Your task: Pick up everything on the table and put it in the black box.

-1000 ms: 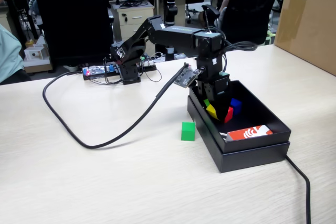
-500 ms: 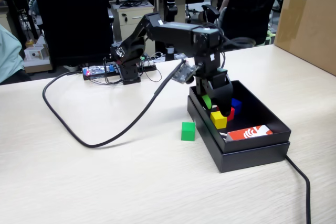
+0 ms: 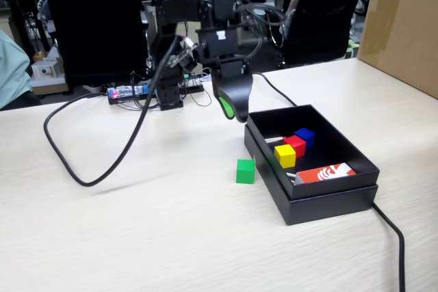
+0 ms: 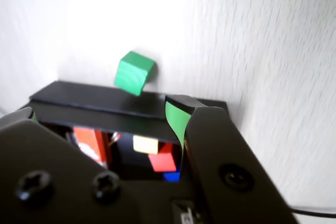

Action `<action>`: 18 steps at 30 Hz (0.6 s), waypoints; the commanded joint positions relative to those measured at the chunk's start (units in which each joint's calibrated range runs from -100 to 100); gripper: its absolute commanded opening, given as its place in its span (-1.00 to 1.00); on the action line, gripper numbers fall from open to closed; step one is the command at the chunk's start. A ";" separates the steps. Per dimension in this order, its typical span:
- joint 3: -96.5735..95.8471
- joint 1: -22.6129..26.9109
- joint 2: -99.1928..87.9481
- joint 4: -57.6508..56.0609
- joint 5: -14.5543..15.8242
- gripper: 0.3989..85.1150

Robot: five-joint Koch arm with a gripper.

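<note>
Fingers empty above box; green cube outside.

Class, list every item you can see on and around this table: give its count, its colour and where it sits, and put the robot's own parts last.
Black box: one, black, on the table right of centre in the fixed view.
Green cube: one, green, on the table just outside the box's left wall.
Yellow cube: one, yellow, inside the box.
Red cube: one, red, inside the box, behind the yellow one.
Blue cube: one, blue, inside the box, behind the red one.
Red-and-white packet: one, inside the box near its front.
Cardboard box: one, brown, far right.
Cable: black, looping across the table's left.
Claw: one, black with green pads, above the box's back left corner.
</note>
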 commanded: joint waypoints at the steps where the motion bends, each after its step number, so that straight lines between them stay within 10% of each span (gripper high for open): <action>1: 2.23 -0.24 5.26 0.05 1.27 0.14; 18: 18.73 0.83 36.35 0.05 3.57 -0.01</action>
